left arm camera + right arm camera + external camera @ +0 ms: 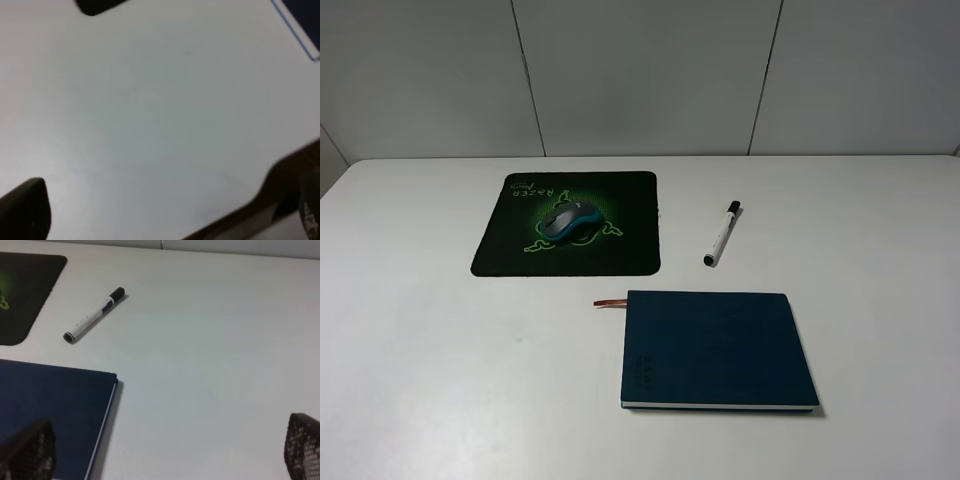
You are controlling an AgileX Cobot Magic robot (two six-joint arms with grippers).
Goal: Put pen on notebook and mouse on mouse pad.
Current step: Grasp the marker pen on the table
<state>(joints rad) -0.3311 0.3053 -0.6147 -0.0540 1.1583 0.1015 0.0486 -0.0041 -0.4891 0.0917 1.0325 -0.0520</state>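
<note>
White tabletop [420, 350]: grey-teal oval mouse [568, 221] on black green-logo mouse pad [500, 255], upper left; white black-capped pen [721, 235] above navy hardcover notebook [715, 350]; left gripper [165, 212], right gripper [165, 450] splayed, empty.

1. the table [420, 380]: smooth white top, mostly matt with a faint soft sheen, looks like laminate.
2. the mouse pad [495, 255]: flat black, dead matt, cloth-like face with green print on it.
3. the mouse [565, 222]: plastic, grey top catches a little shine, teal sides look duller.
4. the pen [721, 237]: smooth white plastic barrel, slightly glossy, black plastic cap.
5. the notebook [715, 345]: matt dark navy cover with a fine grain, kinda leatherette. pale paper page edges. the ribbon [611, 302] looks like cloth.
6. pads [302, 447] on the right gripper [165, 452]: dark, rough dotted texture.
7. the wall panels [640, 70]: plain, smooth, matt.
</note>
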